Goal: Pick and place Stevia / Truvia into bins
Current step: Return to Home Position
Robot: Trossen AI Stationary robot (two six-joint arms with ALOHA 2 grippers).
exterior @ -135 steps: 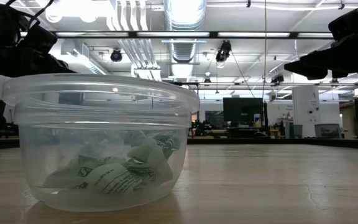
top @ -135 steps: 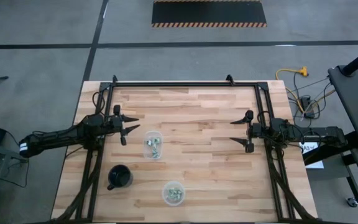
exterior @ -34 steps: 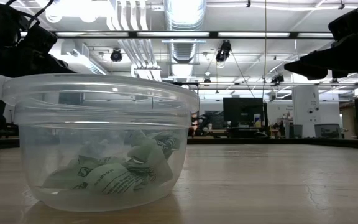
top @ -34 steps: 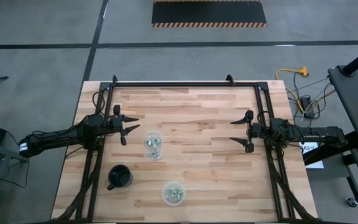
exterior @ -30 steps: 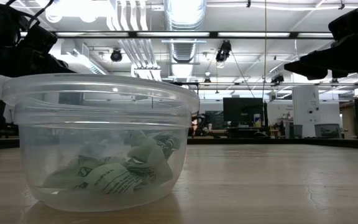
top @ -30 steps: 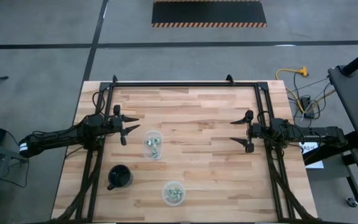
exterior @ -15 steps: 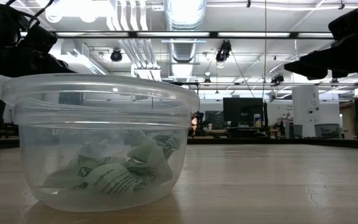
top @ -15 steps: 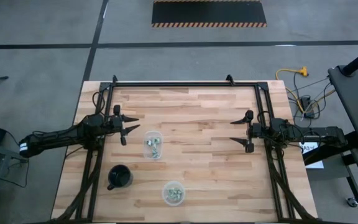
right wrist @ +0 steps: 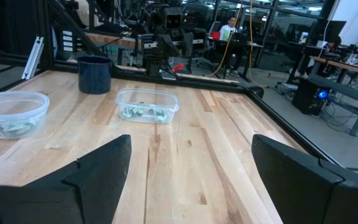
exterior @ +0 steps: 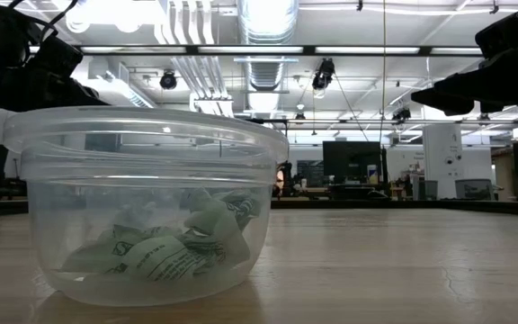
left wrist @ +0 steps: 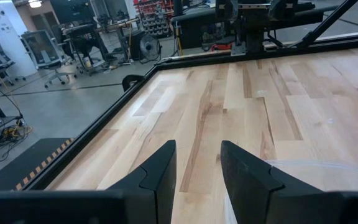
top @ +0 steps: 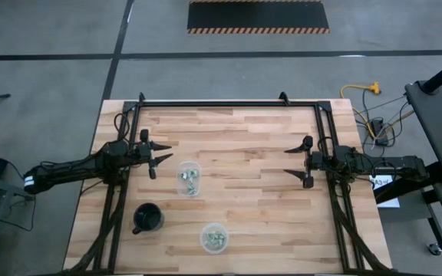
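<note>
The pale green and white Stevia packets (top: 190, 182) show only inside the two clear bins. Some lie in the squarish bin (top: 189, 177) (right wrist: 146, 104) at mid-table. Others (exterior: 174, 254) lie on the bottom of the round bin (top: 214, 238) (exterior: 147, 207) (right wrist: 14, 112) near the table's near edge. My left gripper (top: 159, 158) (left wrist: 197, 174) hovers open above the table, just left of the squarish bin, whose rim (left wrist: 316, 167) shows past its fingers. My right gripper (top: 295, 162) (right wrist: 191, 174) hovers wide open over the table's right part, holding nothing.
A black mug (top: 147, 218) (right wrist: 95, 73) stands left of the round bin, near the left rail. A black frame (top: 229, 103) runs along the table's far, left and right sides. Bare wood (top: 252, 199) lies between the bins and the right gripper.
</note>
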